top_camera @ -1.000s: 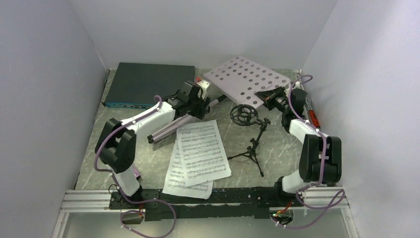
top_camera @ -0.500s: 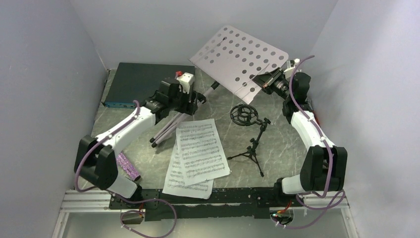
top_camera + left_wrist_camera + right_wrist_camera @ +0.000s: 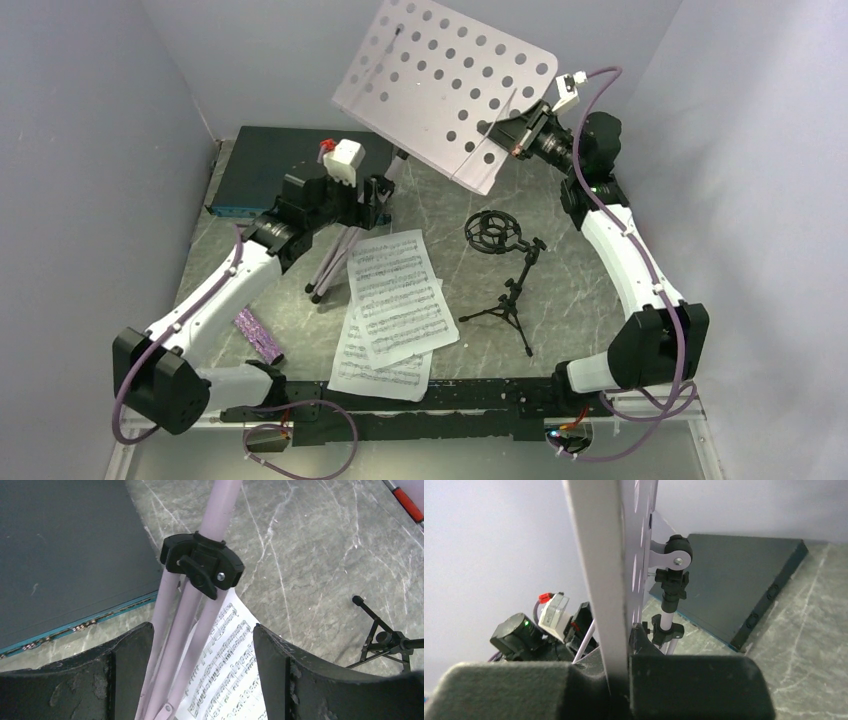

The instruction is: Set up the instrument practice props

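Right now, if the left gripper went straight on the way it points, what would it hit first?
The music stand. Its folded legs sit inside the open left gripper, so it would likely meet them just below the black collar first, though depth is unclear.

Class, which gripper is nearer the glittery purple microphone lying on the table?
Left. The left gripper straddles the legs of the pale lilac perforated music stand, up-table from the glittery purple microphone; the right gripper clamps its raised desk, far right.

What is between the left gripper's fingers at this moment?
The music stand's folded lilac legs, between the left gripper's open jaws; the left wrist view shows it.
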`<state>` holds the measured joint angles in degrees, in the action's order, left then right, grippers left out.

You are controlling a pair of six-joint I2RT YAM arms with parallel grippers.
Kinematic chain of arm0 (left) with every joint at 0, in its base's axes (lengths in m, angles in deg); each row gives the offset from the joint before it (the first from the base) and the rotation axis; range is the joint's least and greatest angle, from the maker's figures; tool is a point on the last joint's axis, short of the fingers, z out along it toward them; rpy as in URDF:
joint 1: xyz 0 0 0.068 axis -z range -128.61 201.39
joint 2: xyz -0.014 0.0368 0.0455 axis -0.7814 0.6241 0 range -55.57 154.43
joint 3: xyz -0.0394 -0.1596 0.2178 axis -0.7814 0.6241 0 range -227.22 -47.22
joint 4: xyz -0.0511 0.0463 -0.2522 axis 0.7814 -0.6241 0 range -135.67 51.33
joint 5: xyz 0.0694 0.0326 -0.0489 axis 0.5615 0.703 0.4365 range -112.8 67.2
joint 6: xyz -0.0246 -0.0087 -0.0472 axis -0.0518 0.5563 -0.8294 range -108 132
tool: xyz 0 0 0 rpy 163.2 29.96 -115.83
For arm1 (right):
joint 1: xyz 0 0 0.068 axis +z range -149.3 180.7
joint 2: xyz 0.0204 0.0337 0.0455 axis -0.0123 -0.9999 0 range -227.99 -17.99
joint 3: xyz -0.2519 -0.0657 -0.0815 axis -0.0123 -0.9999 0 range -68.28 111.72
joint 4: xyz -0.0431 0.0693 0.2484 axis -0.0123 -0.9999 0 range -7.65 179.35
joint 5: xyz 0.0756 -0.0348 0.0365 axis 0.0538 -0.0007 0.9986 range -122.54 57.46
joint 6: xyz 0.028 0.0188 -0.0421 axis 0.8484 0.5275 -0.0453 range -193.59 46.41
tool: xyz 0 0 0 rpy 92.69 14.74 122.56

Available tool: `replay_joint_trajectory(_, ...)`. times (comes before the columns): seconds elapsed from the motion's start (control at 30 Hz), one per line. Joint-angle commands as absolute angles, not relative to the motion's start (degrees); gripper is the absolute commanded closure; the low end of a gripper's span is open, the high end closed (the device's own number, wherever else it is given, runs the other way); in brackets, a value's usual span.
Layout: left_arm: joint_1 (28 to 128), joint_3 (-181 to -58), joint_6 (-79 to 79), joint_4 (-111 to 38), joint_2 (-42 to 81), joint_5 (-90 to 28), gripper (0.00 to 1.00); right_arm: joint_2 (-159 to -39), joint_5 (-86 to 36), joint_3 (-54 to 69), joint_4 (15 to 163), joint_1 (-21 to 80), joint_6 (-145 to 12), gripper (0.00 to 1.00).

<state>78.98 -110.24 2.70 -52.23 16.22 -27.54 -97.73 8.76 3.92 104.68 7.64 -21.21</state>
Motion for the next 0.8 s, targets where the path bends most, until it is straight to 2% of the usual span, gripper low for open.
replay_joint_trajectory(0.0,75.9,-109.5,1.8,-51.8,10.8,-30.2,0.22,-93.9,11.8,13.9,118.7,10.3,-27.2,1.0)
replay_joint_trajectory(0.3,69.3,-110.4,0.7,-59.2,6.4,-36.1,0.24,-97.3,14.4,19.1,123.5,12.9,-26.6,1.0)
replay_joint_trajectory(0.77,67.7,-103.6,2.6,-61.1,-2.3,-39.5,0.27,-103.1,20.0,27.0,128.5,13.6,-24.3,1.0)
